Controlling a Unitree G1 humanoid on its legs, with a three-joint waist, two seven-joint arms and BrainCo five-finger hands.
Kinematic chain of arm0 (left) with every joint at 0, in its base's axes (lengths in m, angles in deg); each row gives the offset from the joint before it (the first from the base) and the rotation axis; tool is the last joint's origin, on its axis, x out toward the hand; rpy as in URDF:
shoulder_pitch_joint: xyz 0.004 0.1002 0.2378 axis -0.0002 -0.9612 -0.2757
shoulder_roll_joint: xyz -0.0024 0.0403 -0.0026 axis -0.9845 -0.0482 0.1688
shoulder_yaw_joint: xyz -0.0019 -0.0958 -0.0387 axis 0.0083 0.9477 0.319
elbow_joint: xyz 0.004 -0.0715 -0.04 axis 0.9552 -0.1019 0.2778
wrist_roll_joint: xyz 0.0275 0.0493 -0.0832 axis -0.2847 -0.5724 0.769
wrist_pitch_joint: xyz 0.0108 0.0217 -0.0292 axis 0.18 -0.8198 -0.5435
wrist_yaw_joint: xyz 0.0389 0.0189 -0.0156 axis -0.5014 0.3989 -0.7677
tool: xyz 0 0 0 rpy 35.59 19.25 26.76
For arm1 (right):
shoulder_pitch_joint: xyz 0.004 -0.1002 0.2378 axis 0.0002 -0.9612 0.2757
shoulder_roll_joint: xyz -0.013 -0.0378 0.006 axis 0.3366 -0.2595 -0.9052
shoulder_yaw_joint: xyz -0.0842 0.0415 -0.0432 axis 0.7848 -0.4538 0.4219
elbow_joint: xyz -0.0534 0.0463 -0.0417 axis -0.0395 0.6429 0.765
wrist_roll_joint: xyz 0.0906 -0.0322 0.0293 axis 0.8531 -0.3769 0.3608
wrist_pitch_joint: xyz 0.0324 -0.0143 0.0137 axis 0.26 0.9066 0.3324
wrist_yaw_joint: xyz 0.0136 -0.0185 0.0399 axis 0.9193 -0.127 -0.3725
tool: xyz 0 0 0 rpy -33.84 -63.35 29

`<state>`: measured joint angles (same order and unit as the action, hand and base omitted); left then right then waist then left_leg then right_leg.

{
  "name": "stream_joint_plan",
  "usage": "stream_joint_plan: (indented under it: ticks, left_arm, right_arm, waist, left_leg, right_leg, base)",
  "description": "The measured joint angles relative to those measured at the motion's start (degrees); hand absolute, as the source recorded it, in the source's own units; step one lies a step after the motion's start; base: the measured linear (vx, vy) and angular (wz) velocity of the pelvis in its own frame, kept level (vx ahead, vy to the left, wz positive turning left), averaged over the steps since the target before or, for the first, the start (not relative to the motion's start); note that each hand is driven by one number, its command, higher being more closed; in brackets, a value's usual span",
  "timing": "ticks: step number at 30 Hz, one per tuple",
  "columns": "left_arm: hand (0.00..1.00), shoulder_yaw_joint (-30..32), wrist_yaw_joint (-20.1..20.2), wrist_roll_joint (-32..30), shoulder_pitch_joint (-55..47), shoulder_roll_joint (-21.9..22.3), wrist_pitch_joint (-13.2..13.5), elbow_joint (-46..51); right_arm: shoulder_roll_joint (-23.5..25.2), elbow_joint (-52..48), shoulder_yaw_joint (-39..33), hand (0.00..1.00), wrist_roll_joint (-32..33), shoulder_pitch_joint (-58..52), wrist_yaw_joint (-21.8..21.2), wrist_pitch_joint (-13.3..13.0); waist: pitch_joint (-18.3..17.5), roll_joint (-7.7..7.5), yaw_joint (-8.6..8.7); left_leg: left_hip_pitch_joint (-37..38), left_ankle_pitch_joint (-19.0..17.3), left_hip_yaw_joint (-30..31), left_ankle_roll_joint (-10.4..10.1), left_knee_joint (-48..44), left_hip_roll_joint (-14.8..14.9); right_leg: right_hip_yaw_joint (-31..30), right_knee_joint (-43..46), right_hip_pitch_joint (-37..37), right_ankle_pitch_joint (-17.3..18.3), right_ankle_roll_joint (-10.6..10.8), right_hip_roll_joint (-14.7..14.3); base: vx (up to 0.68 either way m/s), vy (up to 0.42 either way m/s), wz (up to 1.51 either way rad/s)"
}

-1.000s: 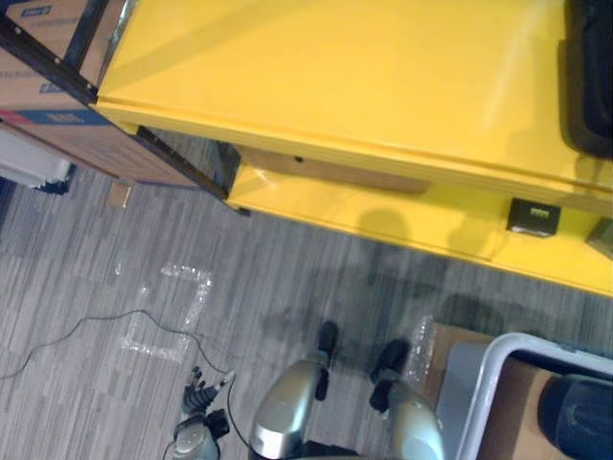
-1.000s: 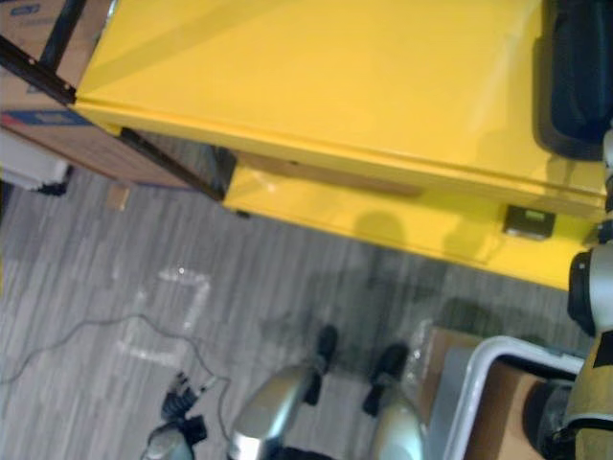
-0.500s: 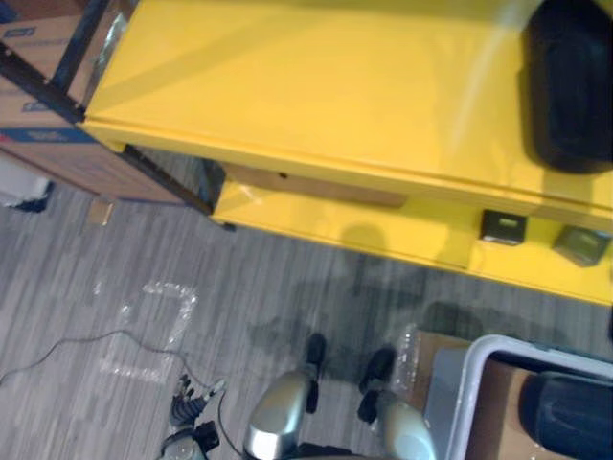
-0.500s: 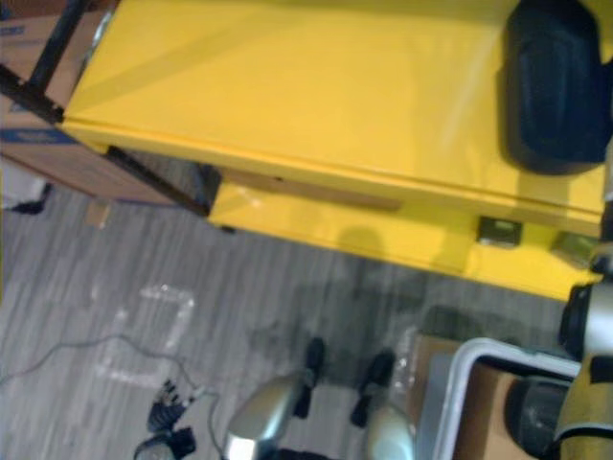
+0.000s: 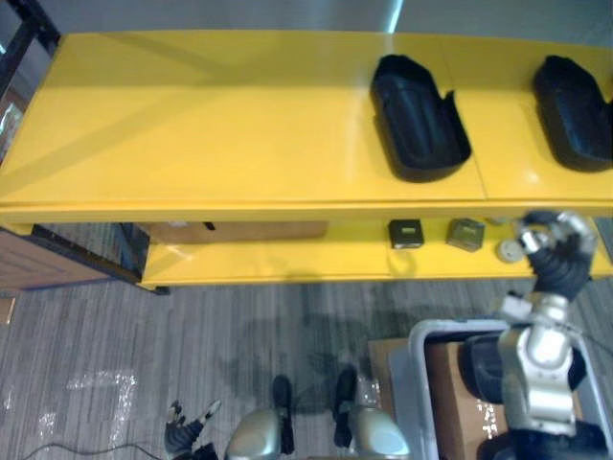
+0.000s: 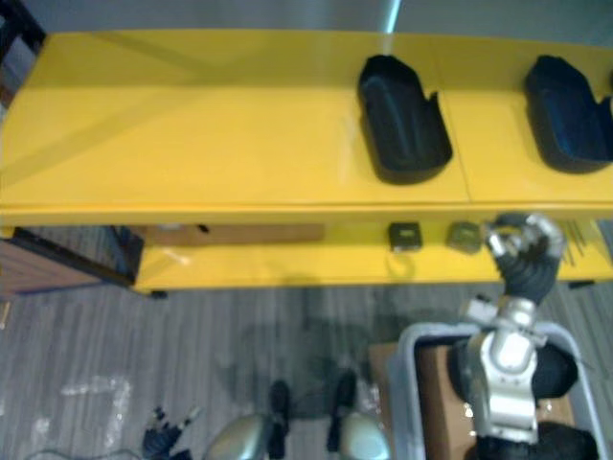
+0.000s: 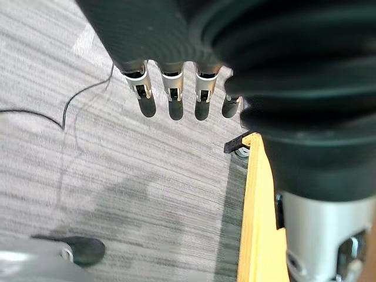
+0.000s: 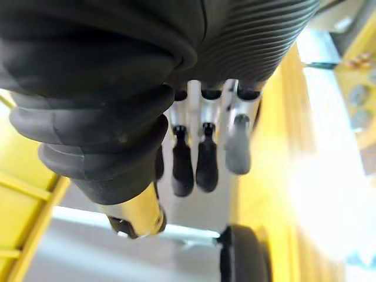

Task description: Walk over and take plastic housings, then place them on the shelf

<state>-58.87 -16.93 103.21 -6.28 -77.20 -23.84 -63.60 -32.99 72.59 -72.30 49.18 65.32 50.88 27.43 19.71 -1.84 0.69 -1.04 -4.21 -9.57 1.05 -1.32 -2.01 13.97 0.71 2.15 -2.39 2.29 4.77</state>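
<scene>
Two black plastic housings (image 5: 420,120) (image 5: 575,110) lie on the top of the yellow shelf (image 5: 192,125), one near its middle and one at its right end. My right hand (image 5: 551,251) is raised in front of the shelf's lower level, below and between the two housings, touching neither. Its fingers (image 8: 200,164) are curled and hold nothing. Another dark housing (image 5: 479,369) lies in the grey bin (image 5: 414,383) at the lower right, partly hidden by my right arm. My left hand (image 5: 184,437) hangs low over the carpet with its fingers (image 7: 170,94) straight and empty.
On the lower shelf level sit two small dark boxes (image 5: 406,233) (image 5: 465,234) and a round disc (image 5: 509,251), just left of my right hand. A brown cardboard box (image 5: 43,266) on a black rack stands at the left, beside the shelf. Grey carpet (image 5: 192,335) lies in front.
The camera has swung to face the shelf squarely, bringing both housings into view. My right hand has moved in front of the lower shelf level and its fingers have curled.
</scene>
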Motion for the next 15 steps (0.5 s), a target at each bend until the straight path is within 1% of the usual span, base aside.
stream_joint_plan:
  ticks: [2, 8, 12, 15]
  left_arm:
    - [0.00, -0.04, 0.00, 0.02, 0.08, -0.01, 0.08, 0.01]
    - [0.00, -0.18, -0.73, 0.11, 0.38, -0.14, 0.01, 0.03]
    - [0.00, -0.59, -0.93, 0.31, 1.36, -0.54, -0.23, 0.02]
    - [0.00, -0.70, -0.92, 0.52, 2.33, -0.52, -0.67, -0.05]
  right_arm:
    - [0.05, 0.05, 0.76, 1.00, -0.03, -0.23, -0.94, -0.86]
    - [0.02, 0.55, 2.31, 1.00, -0.06, 0.82, -3.26, -0.93]
    - [-0.99, 4.22, 4.35, 1.00, -0.04, 6.86, -3.32, -0.78]
    - [-2.48, 6.24, 5.56, 1.00, 0.10, 11.09, -4.25, 0.36]
  waist:
    - [0.00, 0.01, -0.01]
    - [0.01, 0.13, -0.11]
    - [0.14, 0.41, -0.49]
    - [0.35, 1.21, -1.25]
  left_leg:
    - [0.00, 0.18, -0.06, -0.33, -0.02, -0.02]
    - [-0.42, 0.36, 0.96, -0.35, -0.12, -0.43]
    - [-1.64, 0.38, 1.20, -0.33, -1.28, -0.74]
    - [-2.28, 0.37, 2.34, -0.33, -1.95, -0.80]
  right_leg:
    - [0.05, 0.05, -0.02, 0.01, 0.04, 0.02]
    - [0.46, 0.05, 0.12, 0.25, 0.25, 0.27]
    - [0.69, 0.39, 1.05, 0.25, 0.26, 0.64]
    - [1.86, 0.68, 1.03, 0.29, 0.18, 0.78]
  base:
    - [0.00, 0.000, 0.00]
    - [0.05, 0.013, 0.08]
    - [0.01, 0.020, 0.07]
    - [-0.03, 0.006, 0.18]
